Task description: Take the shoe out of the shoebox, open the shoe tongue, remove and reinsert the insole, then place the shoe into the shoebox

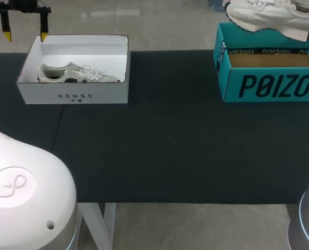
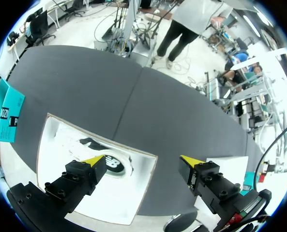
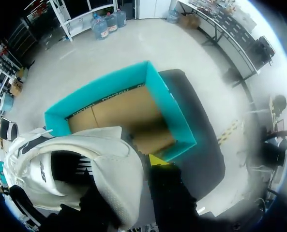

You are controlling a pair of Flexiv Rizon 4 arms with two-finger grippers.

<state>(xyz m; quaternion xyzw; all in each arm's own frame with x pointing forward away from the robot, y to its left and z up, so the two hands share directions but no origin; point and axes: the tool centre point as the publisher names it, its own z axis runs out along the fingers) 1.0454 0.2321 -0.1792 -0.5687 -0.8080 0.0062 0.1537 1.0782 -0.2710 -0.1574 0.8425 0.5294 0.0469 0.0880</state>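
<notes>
Large dark lettering crossed the front wall of the teal box (image 1: 269, 86) under the right gripper (image 3: 143, 166); small dark lettering marked the white box (image 1: 73, 97) under the left gripper (image 1: 25, 35).

A dark desk (image 1: 185, 146) fills most of the head view, its cover split by a thin seam (image 1: 58, 133) running slantwise near the left end. At the far left stands an open white box (image 1: 73, 96), its long side facing front. A pale sneaker (image 1: 76, 74) with white laces lies inside it, close to the front wall. Pale legs (image 1: 108, 224) show under the desk's near edge.
</notes>
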